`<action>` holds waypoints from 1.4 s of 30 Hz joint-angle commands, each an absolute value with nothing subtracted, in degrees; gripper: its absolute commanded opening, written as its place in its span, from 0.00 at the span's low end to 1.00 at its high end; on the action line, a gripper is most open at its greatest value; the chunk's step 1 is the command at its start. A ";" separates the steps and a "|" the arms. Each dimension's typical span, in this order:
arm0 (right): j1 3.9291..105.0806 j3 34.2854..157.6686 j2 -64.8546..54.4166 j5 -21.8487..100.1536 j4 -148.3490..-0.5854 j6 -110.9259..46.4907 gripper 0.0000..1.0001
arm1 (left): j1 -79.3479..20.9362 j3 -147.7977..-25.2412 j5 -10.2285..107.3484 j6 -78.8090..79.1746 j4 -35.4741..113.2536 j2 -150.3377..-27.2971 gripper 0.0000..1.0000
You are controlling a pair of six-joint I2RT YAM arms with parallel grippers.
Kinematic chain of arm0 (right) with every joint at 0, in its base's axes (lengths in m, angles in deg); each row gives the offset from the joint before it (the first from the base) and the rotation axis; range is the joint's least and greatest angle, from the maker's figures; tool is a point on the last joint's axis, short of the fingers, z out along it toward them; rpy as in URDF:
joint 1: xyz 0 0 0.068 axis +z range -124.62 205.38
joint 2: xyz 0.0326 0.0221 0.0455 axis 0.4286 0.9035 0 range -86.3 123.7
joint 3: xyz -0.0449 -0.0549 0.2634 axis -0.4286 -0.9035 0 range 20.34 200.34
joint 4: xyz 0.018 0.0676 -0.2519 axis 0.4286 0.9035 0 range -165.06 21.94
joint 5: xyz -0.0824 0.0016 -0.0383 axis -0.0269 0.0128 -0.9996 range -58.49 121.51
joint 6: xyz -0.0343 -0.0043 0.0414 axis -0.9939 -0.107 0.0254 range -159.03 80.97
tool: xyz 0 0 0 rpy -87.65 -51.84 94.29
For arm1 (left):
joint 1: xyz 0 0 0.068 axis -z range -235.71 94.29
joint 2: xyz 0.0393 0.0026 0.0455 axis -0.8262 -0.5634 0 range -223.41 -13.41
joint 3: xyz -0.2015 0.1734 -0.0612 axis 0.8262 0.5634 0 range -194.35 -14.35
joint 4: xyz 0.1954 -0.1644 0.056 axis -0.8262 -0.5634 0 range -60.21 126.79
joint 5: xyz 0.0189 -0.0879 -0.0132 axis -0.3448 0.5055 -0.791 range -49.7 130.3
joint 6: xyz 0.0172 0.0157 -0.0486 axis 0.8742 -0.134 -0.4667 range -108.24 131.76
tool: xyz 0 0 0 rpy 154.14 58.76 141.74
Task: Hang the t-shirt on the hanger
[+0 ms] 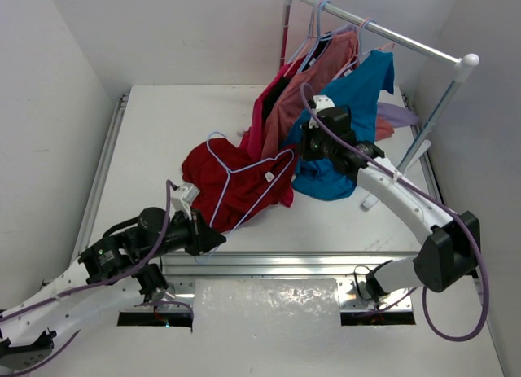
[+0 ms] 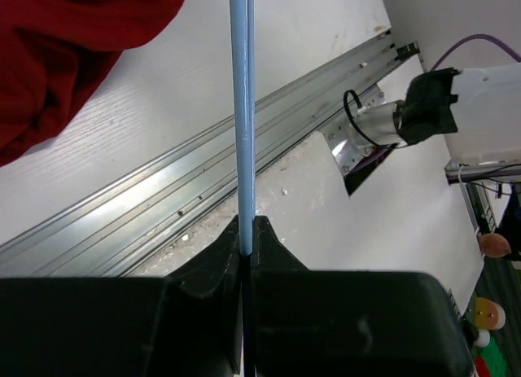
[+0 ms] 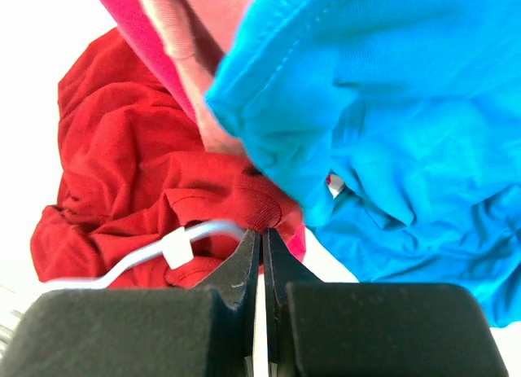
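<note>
The dark red t-shirt (image 1: 240, 186) lies crumpled on the table's middle. The pale lavender hanger (image 1: 224, 194) lies across it, hook (image 1: 216, 137) toward the far left. My left gripper (image 1: 213, 240) is shut on the hanger's thin bar (image 2: 240, 108) near the front rail; the jaws (image 2: 245, 230) pinch it, and the t-shirt (image 2: 65, 43) shows at the upper left. My right gripper (image 1: 303, 149) is at the t-shirt's right edge. In the right wrist view it (image 3: 261, 234) is shut on the ribbed collar (image 3: 264, 202), beside the hanger's end (image 3: 203, 230).
A rack (image 1: 383, 31) at the back right holds a magenta-pink shirt (image 1: 264, 120), a salmon shirt (image 1: 317, 76) and a blue shirt (image 1: 358, 92), which drape down by my right gripper. An aluminium rail (image 1: 285, 263) runs along the table's front edge.
</note>
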State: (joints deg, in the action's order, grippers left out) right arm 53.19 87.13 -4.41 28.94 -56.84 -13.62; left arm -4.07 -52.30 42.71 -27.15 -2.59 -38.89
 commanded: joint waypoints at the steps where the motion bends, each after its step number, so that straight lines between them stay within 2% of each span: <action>1: 52.71 90.56 -8.16 26.86 -55.91 -14.69 0.00 | -4.29 -53.98 40.66 -27.88 -1.70 -40.04 0.00; 10: 52.36 92.15 -10.89 30.10 -53.44 -15.92 0.00 | -4.38 -56.97 36.96 -27.00 0.48 -44.00 0.00; 17: 52.71 97.24 -8.61 41.43 -50.28 -14.78 0.00 | -4.20 -55.05 49.24 -23.31 13.81 -47.25 0.00; 20: 53.94 100.14 -9.21 45.91 -49.05 -12.85 0.00 | -3.94 -54.61 50.23 -22.08 19.36 -47.42 0.00; 25: 55.78 105.76 -11.06 61.10 -47.38 -9.94 0.00 | -3.94 -57.94 48.83 -19.18 26.22 -48.83 0.00; 29: 56.58 111.12 -12.20 81.20 -51.49 -3.47 0.00 | -3.94 -63.73 49.17 -13.92 29.57 -49.80 0.00; 32: 56.58 118.39 -12.30 85.99 -53.01 0.43 0.00 | -3.94 -68.13 50.14 -10.92 31.07 -50.85 0.00; 35: 56.58 125.08 -12.30 83.82 -49.33 -1.58 0.00 | -3.94 -69.11 50.32 -8.81 31.69 -51.03 0.00; 38: 56.58 125.56 -12.99 72.24 -39.92 -7.38 0.00 | -3.94 -66.48 52.86 -8.28 31.95 -50.15 0.00; 39: 56.58 124.76 -13.52 64.46 -37.12 -8.52 0.00 | -3.85 -65.43 54.00 -8.02 32.13 -49.02 0.00; 42: 56.58 120.81 -15.72 56.32 -34.73 -11.96 0.00 | -3.85 -62.87 55.86 -6.35 29.24 -47.34 0.00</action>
